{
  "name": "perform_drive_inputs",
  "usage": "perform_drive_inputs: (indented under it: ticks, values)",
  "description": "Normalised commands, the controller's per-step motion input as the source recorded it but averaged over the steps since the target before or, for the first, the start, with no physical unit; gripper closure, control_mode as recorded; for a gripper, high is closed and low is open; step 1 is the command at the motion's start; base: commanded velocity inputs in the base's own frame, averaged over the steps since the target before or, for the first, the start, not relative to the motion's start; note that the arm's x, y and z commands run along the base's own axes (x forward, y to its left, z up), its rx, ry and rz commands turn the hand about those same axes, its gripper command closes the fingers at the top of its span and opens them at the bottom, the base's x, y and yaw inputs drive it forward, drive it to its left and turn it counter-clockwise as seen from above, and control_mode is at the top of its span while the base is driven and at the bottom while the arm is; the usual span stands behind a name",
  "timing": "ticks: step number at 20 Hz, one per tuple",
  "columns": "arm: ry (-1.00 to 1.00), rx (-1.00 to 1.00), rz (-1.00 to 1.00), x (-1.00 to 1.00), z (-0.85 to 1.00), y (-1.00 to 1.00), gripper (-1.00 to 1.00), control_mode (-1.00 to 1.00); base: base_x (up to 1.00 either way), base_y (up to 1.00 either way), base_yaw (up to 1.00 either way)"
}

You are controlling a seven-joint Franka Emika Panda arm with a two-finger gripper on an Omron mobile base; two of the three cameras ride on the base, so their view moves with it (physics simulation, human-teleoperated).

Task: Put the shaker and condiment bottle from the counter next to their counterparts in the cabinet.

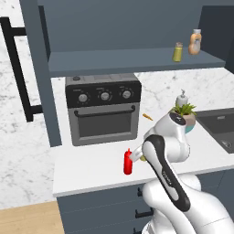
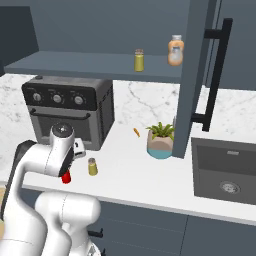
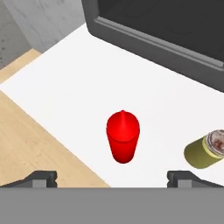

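**Open gripper above the red bottle**

The gripper (image 3: 112,179) hangs with fingers spread wide over the condiment bottle (image 3: 123,136), which stands upright on the counter (image 3: 65,78) before the toaster oven (image 1: 103,107). The shaker (image 3: 205,150) stands just beside it.

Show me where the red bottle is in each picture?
Left base view: the red bottle stands on the white counter, just left of the arm.
Right base view: only its red bottom peeks out under the arm.
Hand view: middle.
Shared landmark: the toaster oven behind it.
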Motion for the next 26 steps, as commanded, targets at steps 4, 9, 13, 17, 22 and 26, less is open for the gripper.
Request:
perform_drive_inputs:
  ticks: [4, 9, 13, 17, 22, 26]
  values:
    - [0.00, 0.00, 0.05, 0.10, -0.17, 0.06, -1.00, -1.00, 0.00, 0.00, 0.00]
    - [0.00, 0.00, 0.05, 0.23, -0.27, 0.01, -1.00, -1.00, 0.00, 0.00, 0.00]
    - [0.00, 0.00, 0.03, 0.21, -0.22, 0.00, -1.00, -1.00, 0.00, 0.00, 0.00]
    - [0.00, 0.00, 0.02, 0.08, -0.16, 0.00, -1.00, -1.00, 0.00, 0.00, 0.00]
    - [0.00, 0.00, 0.02, 0.00, -0.17, 0.00, -1.00, -1.00, 0.00, 0.00, 0.00]
    - [0.00, 0.00, 0.02, 0.00, -0.15, 0.02, -1.00, -1.00, 0.00, 0.00, 0.00]
